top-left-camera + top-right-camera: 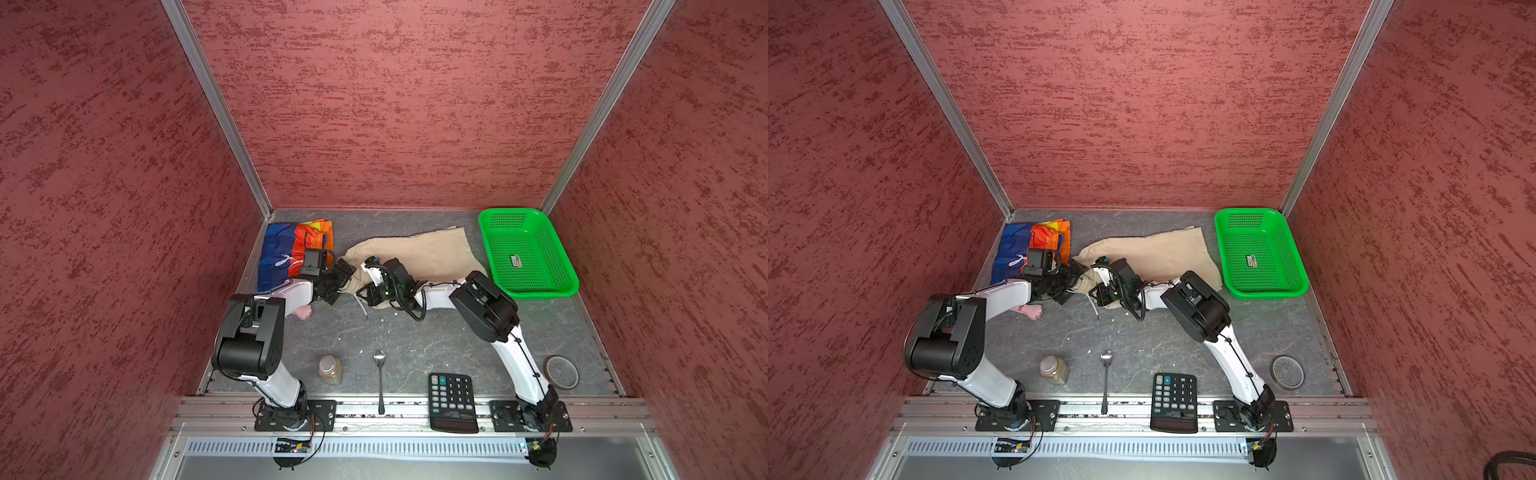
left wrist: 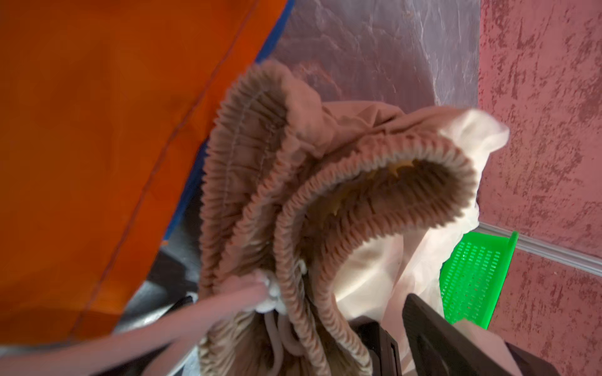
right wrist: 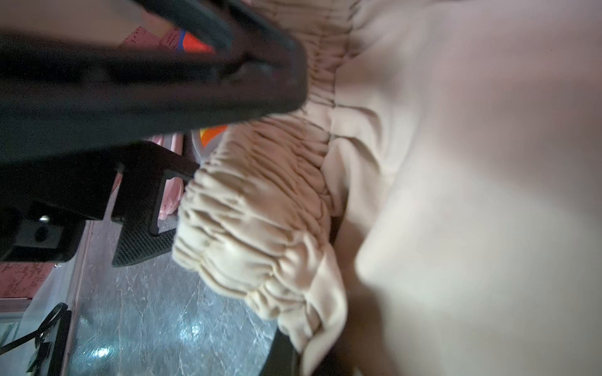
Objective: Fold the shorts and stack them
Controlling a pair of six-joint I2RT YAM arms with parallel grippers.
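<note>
while the right gripper (image 1: 363, 293) sits clenched on the bunched waistband (image 2: 247, 136) of the beige shorts (image 1: 432, 253), as far as i can judge from the cloth running into its grip, the left gripper (image 1: 341, 282) stands spread wide just to its left, jaws seemingly either side of the same gathered band and closed on nothing; the beige pair lies mid-table towards the far side, legs flat and reaching right to just beside the green basket (image 1: 528, 294), with only the waist end crumpled; the rainbow shorts (image 1: 282, 253) lie in the far left corner of the table (image 1: 415, 340) as a compact rectangle, which looks to me already folded, so i'd say the step in hand is squaring up the beige pair for its own fold, with the stacking not yet done; the next move, to my mind, calls for the left jaws to shut on the waistband a little apart from the right's hold, so the two can draw the band straight and lay it flat; the white drawstring (image 1: 361, 306) trails loose on the near side and is best kept out of the pinch, and the left arm (image 1: 291, 289), close over the rainbow pair, must not drag it
</note>
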